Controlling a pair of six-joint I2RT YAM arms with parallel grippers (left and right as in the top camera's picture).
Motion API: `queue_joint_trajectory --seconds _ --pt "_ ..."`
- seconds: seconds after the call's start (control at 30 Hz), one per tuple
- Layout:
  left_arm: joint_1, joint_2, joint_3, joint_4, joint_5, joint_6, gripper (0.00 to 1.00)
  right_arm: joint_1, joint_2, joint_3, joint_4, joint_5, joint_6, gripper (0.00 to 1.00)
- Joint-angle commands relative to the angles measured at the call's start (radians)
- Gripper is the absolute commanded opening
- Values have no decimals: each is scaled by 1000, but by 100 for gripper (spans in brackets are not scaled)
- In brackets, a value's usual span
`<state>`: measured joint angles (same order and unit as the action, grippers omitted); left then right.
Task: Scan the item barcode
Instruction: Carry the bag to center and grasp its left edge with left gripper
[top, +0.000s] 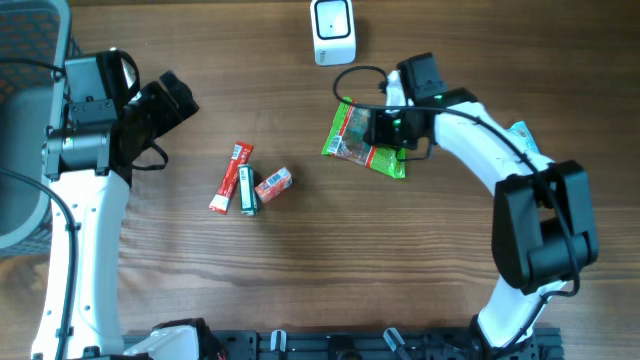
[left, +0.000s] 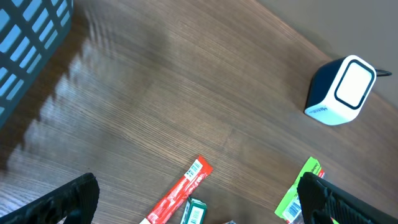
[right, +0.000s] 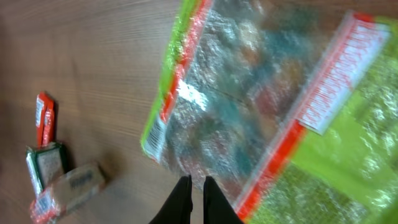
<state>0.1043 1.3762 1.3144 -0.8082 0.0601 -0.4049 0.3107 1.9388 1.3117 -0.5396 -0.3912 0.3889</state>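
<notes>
The item, a clear snack bag (top: 362, 140) with green and red edges, lies on the wooden table below the white barcode scanner (top: 333, 30). My right gripper (top: 385, 128) hovers over the bag's right half. In the right wrist view its black fingertips (right: 198, 180) stand almost together, shut, over the bag's (right: 249, 106) near edge, and I see nothing pinched between them. A barcode label (right: 155, 134) shows on that edge. My left gripper (top: 175, 100) is at the far left, wide open (left: 198, 196) and empty, looking toward the scanner (left: 342, 90) and the bag's corner (left: 298, 186).
Left of the bag lie a long red stick pack (top: 230, 178), a small green pack (top: 247, 190) and a short red packet (top: 273, 184), close together. A grey basket (top: 25, 120) stands at the table's left edge. A black cable (top: 360, 72) runs by the right wrist.
</notes>
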Motion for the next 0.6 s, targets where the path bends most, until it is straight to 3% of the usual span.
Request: queue_joint_trajectory --seconds 0.0,0.07,0.23,0.3,0.43,0.57 --pt "5 -7 14 22 -6 4 100 84 2 16 64 249 110 8" --pt "5 -7 14 22 32 3 100 119 9 16 84 367 162 8" --pt "5 -7 14 -40 83 4 100 124 47 16 83 403 165 5" --pt "2 0 14 -45 174 4 100 124 80 16 119 447 164 5" --pt "-45 37 11 -49 223 4 100 124 120 16 161 444 161 5" --pt "-125 98 11 -53 222 4 100 124 116 16 72 364 161 4"
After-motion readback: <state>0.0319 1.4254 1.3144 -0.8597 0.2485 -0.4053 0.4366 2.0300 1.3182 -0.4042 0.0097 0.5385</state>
